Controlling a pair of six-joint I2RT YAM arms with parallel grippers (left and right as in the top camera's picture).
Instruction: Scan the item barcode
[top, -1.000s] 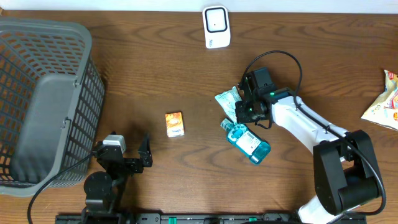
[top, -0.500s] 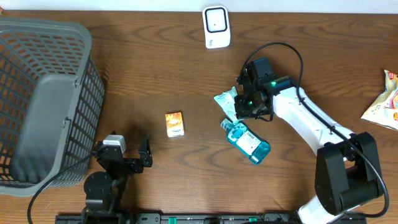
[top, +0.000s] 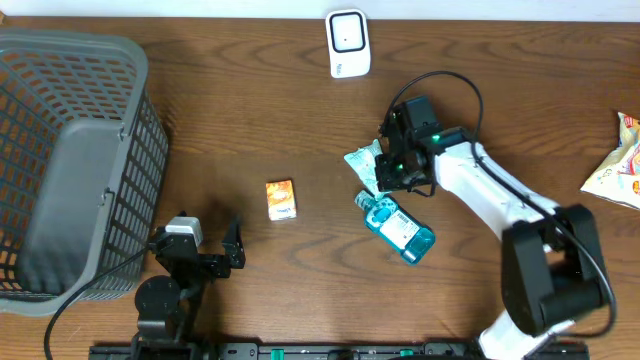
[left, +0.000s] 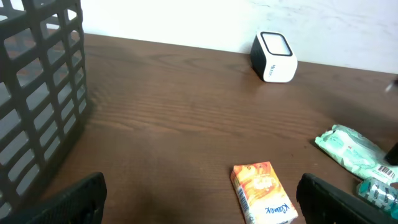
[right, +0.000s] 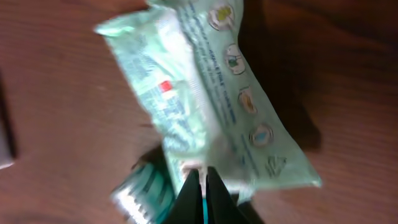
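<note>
dark wood-grain table (top: 250, 110) lies under everything. right gripper (right: 203, 182) has its slim fingers pressed together, seemingly nipping the crinkly edge of a soft, pale green packet (right: 211, 93); a clear teal bottle (top: 398, 227) lies just beside. left gripper (left: 202, 199) gapes wide, holding nothing, near a small orange carton (left: 261, 190). a boxy white scanner (top: 348, 43) sits at the far edge.

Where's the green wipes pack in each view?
Overhead: green wipes pack right of centre, below the white scanner.
Left wrist: pack at the right edge, mid-height.
Right wrist: pack fills the centre, shut jaws pinching its lower edge.
Shared landmark: teal bottle beside the pack.
</note>
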